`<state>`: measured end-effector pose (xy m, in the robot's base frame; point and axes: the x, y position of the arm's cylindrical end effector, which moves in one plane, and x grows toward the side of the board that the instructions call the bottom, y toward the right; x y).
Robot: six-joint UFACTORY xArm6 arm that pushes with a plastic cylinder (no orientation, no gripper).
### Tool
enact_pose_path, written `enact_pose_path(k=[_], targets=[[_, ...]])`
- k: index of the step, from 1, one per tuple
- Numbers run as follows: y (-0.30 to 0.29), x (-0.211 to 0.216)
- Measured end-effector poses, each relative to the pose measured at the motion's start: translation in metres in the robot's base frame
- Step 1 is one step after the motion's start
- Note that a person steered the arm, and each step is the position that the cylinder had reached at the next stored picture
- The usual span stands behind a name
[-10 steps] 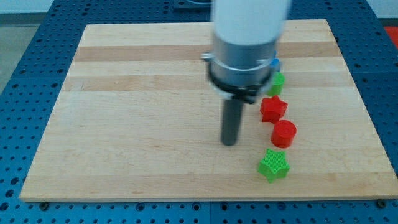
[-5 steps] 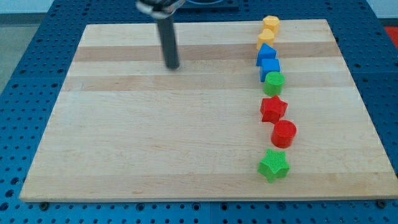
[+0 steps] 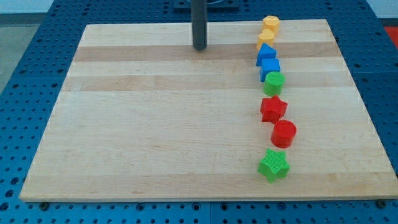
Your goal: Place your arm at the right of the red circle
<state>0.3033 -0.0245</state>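
The red circle (image 3: 284,134) lies on the wooden board (image 3: 155,124) toward the view's lower right, in a column of blocks. My tip (image 3: 199,48) stands near the view's top centre, far up and to the left of the red circle and touching no block. The red star (image 3: 273,109) sits just above the red circle, and the green star (image 3: 273,165) just below it.
The column runs on upward: a green circle (image 3: 273,83), two blue blocks (image 3: 269,67) (image 3: 265,53), and two yellow blocks (image 3: 266,40) (image 3: 270,25) at the board's top edge. Blue perforated table surrounds the board.
My tip went from beside the red blocks to the view's upper left, then shifted right and slightly up to the top centre. No block has moved.
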Motion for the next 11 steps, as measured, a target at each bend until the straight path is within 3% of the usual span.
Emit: enact_pose_path(k=[2,3,6,7,8,10,11], targets=[[-0.007,0.255],[0.018,0.316],[0.191,0.315],[0.252,0.296],[0.277,0.254],[0.214,0.243],[0.225,0.223]])
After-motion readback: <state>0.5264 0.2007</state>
